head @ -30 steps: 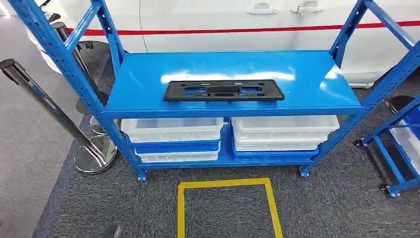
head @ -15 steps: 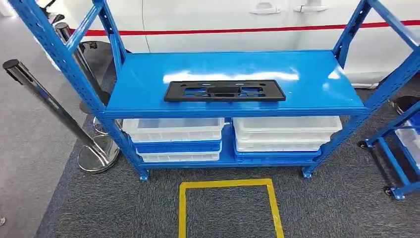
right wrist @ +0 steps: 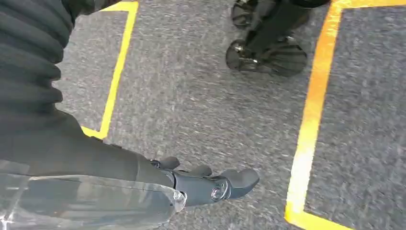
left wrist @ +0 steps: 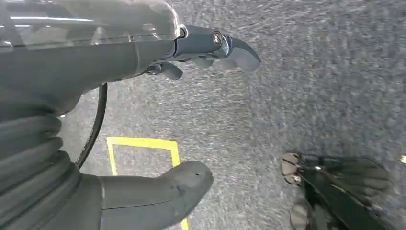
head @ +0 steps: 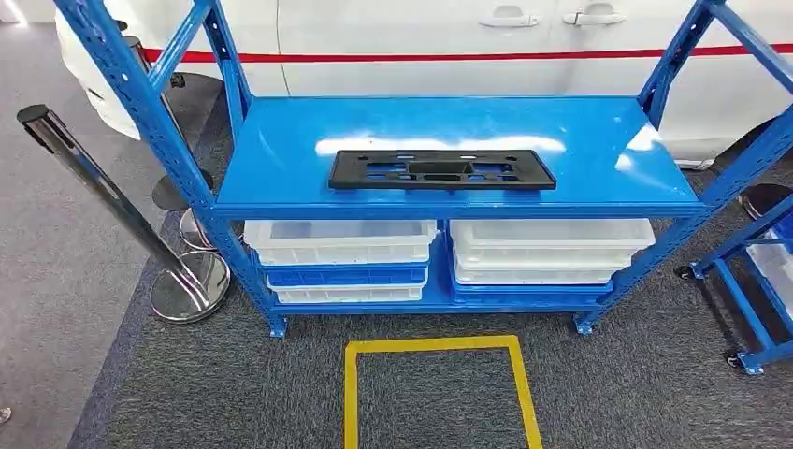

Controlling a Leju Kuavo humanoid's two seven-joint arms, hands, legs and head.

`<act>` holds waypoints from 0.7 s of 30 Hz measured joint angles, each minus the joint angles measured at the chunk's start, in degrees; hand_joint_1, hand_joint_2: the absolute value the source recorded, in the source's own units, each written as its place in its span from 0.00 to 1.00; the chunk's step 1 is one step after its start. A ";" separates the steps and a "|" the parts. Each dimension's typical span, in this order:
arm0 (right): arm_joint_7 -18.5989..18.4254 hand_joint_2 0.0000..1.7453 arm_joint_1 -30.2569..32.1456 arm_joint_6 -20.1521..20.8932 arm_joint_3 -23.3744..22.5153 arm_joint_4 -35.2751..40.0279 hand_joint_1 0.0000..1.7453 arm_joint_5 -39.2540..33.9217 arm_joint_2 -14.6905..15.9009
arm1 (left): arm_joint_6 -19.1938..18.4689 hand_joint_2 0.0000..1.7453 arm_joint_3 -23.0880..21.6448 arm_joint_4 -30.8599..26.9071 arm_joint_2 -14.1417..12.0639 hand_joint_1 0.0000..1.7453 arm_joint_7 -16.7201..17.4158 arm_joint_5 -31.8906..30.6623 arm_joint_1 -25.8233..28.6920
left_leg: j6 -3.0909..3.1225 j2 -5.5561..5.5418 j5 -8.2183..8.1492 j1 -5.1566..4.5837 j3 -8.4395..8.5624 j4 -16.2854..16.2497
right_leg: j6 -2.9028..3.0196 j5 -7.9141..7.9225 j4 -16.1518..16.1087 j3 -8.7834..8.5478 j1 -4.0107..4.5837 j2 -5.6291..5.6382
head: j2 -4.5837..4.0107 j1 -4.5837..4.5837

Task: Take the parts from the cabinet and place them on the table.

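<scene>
Here black part [head: 441, 171] lies flat on cabinet [head: 598, 140]

The part [head: 442, 170] lies on the cabinet's [head: 608, 140] upper shelf; trays [head: 341, 241] sit below; a floor square [head: 351, 393] lies nearer.

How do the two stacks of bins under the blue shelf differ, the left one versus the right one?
The left stack shows a white bin on top, a blue one in the middle and a white one below; the right stack shows white bins above a blue one at the bottom. The right stack looks wider than the left stack. Both sit side by side on the lower level, under the shelf that bears the black part.
</scene>
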State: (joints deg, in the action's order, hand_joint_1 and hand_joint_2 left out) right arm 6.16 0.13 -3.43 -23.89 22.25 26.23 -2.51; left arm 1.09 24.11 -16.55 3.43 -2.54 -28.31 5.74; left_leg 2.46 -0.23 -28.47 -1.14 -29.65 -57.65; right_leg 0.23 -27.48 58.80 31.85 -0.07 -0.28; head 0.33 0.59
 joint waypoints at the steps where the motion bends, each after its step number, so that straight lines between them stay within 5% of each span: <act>1: 0.35 1.00 -0.45 -0.11 -0.85 -0.20 0.00 0.81 -0.20 | -0.02 0.00 0.94 0.11 0.07 0.00 -0.28 -0.94 -0.38 | -0.12 0.06 0.03 0.13 -0.14 0.09 | 0.01 0.02 0.07 0.16 0.16 0.02 | 0.00 -0.02; 5: 1.97 1.00 -2.68 -0.59 -4.98 -1.11 0.00 4.77 -1.27 | -0.42 0.00 4.83 0.48 0.68 0.00 -2.25 -5.75 -1.91 | -1.44 0.07 -1.38 0.26 -0.56 -1.74 | 0.89 0.62 -0.97 -0.13 -0.54 -0.17 | 0.00 0.00; 8: 3.56 1.00 -5.40 -1.11 -7.06 -1.75 0.00 8.08 -2.21 | -0.68 0.00 7.82 0.92 0.90 0.00 -3.54 -9.03 -2.90 | -2.45 0.06 -7.71 1.07 -6.55 -13.83 | 1.16 0.66 -0.90 0.12 -0.59 -0.27 | 0.00 -0.02; 9: 4.08 1.00 -6.37 -1.55 -7.43 -1.92 0.00 9.21 -2.58 | -0.90 0.00 8.68 1.09 0.96 0.00 -3.87 -9.94 -3.23 | -2.76 0.06 -8.38 1.33 -8.31 -17.19 | 1.15 0.65 -0.80 0.15 -0.63 -0.30 | 0.00 0.02; 11: 5.22 1.00 -8.34 -2.49 -7.84 -2.32 0.00 11.67 -3.50 | -1.25 0.00 10.25 1.29 1.11 0.00 -4.63 -11.82 -3.75 | -3.18 0.08 -5.38 1.87 -7.92 -15.40 | 1.01 0.55 -0.55 0.12 -0.79 -0.26 | 0.00 0.02; 13: 6.42 1.00 -10.27 -4.12 -7.76 -2.43 0.00 14.46 -4.57 | -1.55 0.00 11.64 1.49 1.25 0.00 -5.29 -13.52 -4.20 | -3.45 0.13 0.29 2.25 -3.78 -5.83 | 0.53 0.24 -0.06 0.09 -1.10 -0.15 | 0.00 0.02; 14: 6.95 1.00 -11.22 -5.07 -7.51 -2.43 0.00 15.91 -5.01 | -1.62 0.00 12.19 1.57 1.40 0.00 -5.57 -14.31 -4.47 | -3.47 0.20 1.18 2.39 -2.24 -1.68 | 0.19 0.05 0.18 0.16 -1.12 -0.18 | 0.00 0.00; 15: 7.38 1.00 -12.28 -6.15 -7.26 -2.43 0.00 17.35 -5.37 | -1.75 0.00 12.74 1.75 1.51 0.00 -5.83 -15.03 -4.90 | -3.01 -0.04 0.85 1.77 -2.09 -1.16 | -0.26 -0.06 0.56 0.35 -0.85 -0.15 | 0.00 0.00; 19: 8.78 1.00 -15.21 -10.02 -5.36 -1.95 0.00 22.83 -6.42 | -2.19 0.00 14.60 1.92 1.83 0.00 -6.71 -17.52 -5.61 | -1.16 -0.16 1.52 1.77 -2.16 -0.81 | -1.66 0.32 0.13 0.35 -0.98 -0.08 | 0.00 -0.02; 21: 8.92 1.00 -15.93 -11.54 -3.90 -0.94 0.00 25.16 -6.71 | -2.34 0.00 15.10 1.94 1.99 0.00 -7.06 -18.55 -5.92 | -0.32 -0.12 1.87 1.89 -2.17 -0.52 | -1.80 -2.29 3.66 1.84 -1.19 -0.02 | 0.00 -0.04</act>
State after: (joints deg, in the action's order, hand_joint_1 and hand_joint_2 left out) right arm 15.08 -15.81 -14.98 -27.80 21.31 51.39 -9.22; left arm -1.25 39.21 -14.60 5.42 -9.60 -46.86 -0.18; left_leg 2.14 -0.35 -26.60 0.75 -31.81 -58.17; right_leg -1.57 -29.77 62.46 33.69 -1.27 -0.30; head 0.33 0.55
